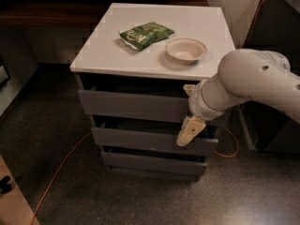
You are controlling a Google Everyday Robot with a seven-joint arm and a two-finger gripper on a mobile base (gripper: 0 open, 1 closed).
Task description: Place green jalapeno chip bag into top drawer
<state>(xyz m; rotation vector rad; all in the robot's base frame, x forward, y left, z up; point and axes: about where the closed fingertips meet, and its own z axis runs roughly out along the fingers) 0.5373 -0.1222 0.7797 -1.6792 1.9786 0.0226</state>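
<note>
My gripper point(190, 131) hangs at the near right of the drawers, just below the lower edge of the top drawer point(133, 106). It is spread. The chip bag point(146, 34) lies on the white top point(103, 55), just left of the bowl point(186, 49).

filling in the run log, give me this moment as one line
gripper: at cabinet front, right side | green jalapeno chip bag: on cabinet top, beside bowl | top drawer: looks closed
</note>
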